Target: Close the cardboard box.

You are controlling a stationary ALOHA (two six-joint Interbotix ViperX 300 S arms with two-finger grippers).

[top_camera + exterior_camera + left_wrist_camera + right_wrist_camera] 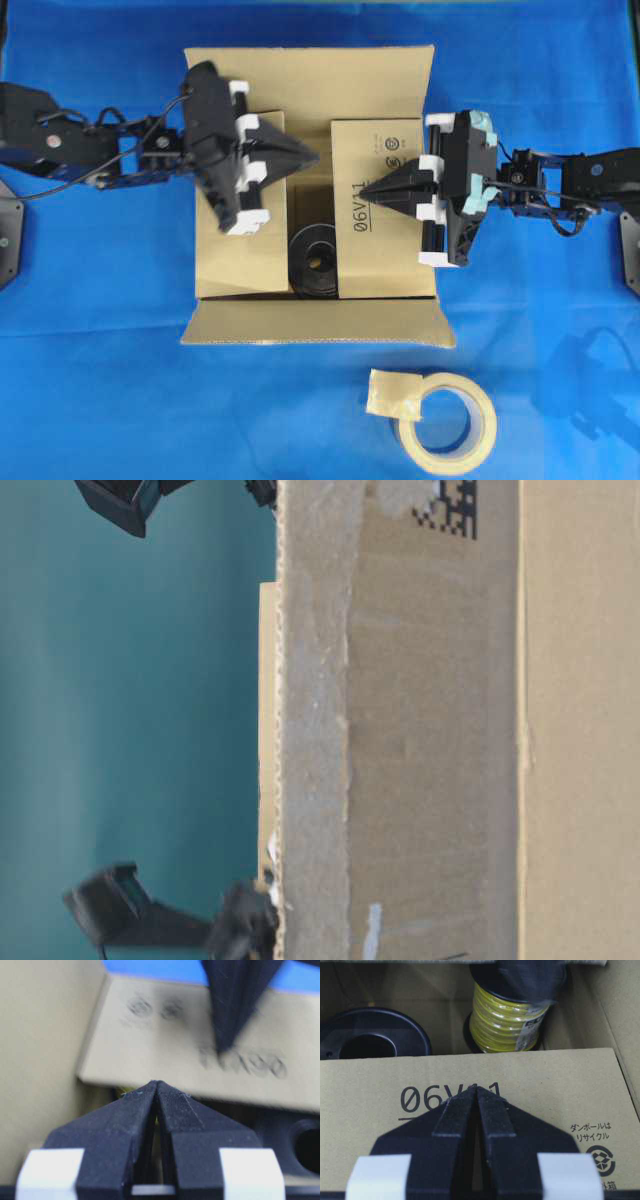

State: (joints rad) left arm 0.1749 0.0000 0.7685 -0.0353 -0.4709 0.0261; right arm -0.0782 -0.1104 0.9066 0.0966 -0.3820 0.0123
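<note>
The cardboard box stands mid-table. Its right flap, printed "06V11", lies folded down over the opening, and its left flap is folded inward. The far flap and near flap lie open outward. My left gripper is shut and empty, its tip past the left flap's edge over the gap. My right gripper is shut and empty, its tip on or just over the right flap. In the wrist views the left gripper and right gripper show their jaws together.
A black spool and a yellow wire spool sit inside the box. A beige tape roll lies on the blue cloth in front of the box. The box wall fills the right part of the table-level view.
</note>
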